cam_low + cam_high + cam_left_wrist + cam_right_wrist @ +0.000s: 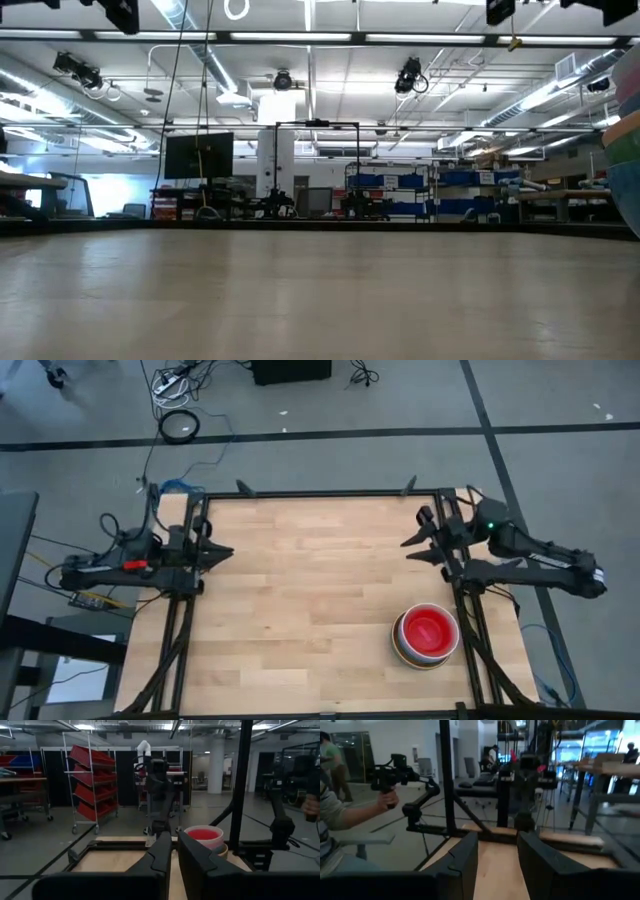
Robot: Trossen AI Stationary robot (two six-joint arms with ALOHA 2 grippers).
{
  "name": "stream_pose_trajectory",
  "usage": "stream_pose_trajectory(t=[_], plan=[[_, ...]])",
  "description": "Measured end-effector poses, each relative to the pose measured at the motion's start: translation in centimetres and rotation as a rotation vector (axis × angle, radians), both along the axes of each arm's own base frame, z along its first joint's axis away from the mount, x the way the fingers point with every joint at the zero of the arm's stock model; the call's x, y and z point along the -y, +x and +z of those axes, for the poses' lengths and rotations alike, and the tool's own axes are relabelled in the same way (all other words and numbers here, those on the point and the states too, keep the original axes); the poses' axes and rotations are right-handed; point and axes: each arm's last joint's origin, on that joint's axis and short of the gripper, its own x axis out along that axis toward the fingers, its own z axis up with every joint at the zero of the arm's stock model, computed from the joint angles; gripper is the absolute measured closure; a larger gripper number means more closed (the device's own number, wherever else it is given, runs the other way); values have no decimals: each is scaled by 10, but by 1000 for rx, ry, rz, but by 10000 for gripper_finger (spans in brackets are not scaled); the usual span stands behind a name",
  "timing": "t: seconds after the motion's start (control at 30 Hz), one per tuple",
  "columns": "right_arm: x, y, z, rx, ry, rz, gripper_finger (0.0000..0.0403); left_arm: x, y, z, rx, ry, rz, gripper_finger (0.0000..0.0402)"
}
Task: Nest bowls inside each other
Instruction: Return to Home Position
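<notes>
Near right gripper (408, 546): nested bowls (427, 634) | both grippers empty, only right jaws parted

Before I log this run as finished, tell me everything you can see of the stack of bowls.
The stack of round plastic bowls stands upright on the wooden table, near its right edge and in front of the right arm. A red bowl sits innermost in a white one; orange and darker rims show below. Neither arm touches it. The left wrist view shows it from the side.
</notes>
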Motion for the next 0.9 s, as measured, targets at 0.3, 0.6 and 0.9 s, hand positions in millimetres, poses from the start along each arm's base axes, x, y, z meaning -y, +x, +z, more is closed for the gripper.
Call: stream_pose_trajectory(t=[0.3,0.6,0.9], plan=[[-18,-54,4,201,-40,3,275,0,-23,-13,82,-5,-3,362],[-32,-96,-1,292,-53,-5,275,0,-31,-21,114,-24,-5,362],[-27,-81,-36,217,-22,-21,275,0,-17,-45,46,-16,4,362]])
